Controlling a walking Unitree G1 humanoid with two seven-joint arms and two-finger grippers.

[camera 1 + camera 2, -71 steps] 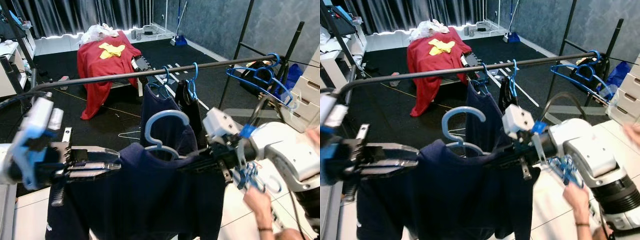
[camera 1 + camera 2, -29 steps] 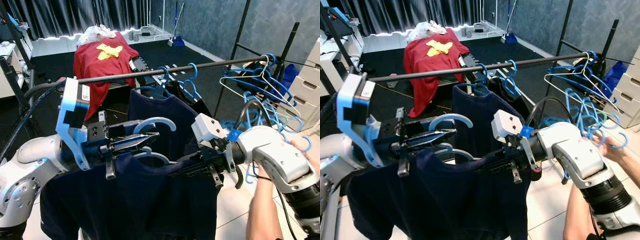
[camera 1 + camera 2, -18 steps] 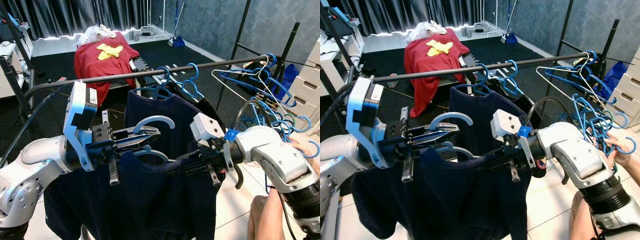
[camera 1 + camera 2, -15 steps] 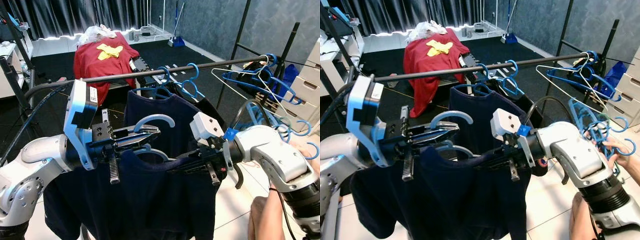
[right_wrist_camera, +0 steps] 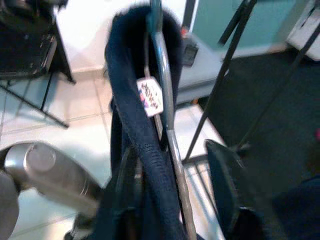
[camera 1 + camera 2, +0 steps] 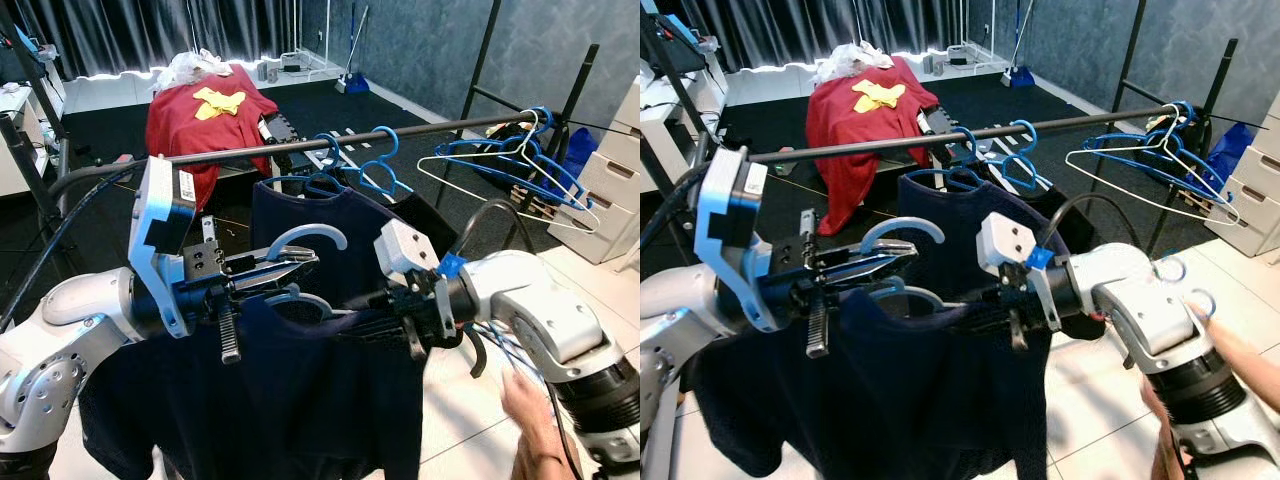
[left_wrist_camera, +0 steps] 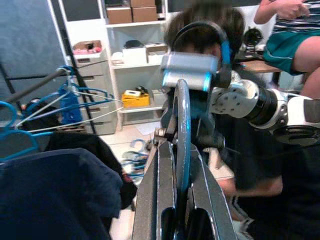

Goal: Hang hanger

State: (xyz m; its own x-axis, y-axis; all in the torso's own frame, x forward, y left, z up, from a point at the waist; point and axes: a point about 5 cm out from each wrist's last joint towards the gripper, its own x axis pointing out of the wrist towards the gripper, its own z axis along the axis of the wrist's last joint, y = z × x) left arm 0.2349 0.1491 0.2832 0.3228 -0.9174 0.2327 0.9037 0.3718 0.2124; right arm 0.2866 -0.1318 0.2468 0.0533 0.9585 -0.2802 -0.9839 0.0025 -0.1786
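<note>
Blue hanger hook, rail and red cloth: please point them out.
blue hanger hook point(image 6: 310, 236), left eye view, top of curve.
rail point(image 6: 250, 151), left eye view, bare middle stretch.
red cloth point(image 6: 185, 115), left eye view, upper front.

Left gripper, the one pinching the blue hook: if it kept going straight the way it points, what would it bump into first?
Probably the right gripper and its silver arm. The left gripper, shut on the light blue plastic hanger's hook, points across at it; the left wrist view shows that arm straight ahead, though depth is unclear.
</note>
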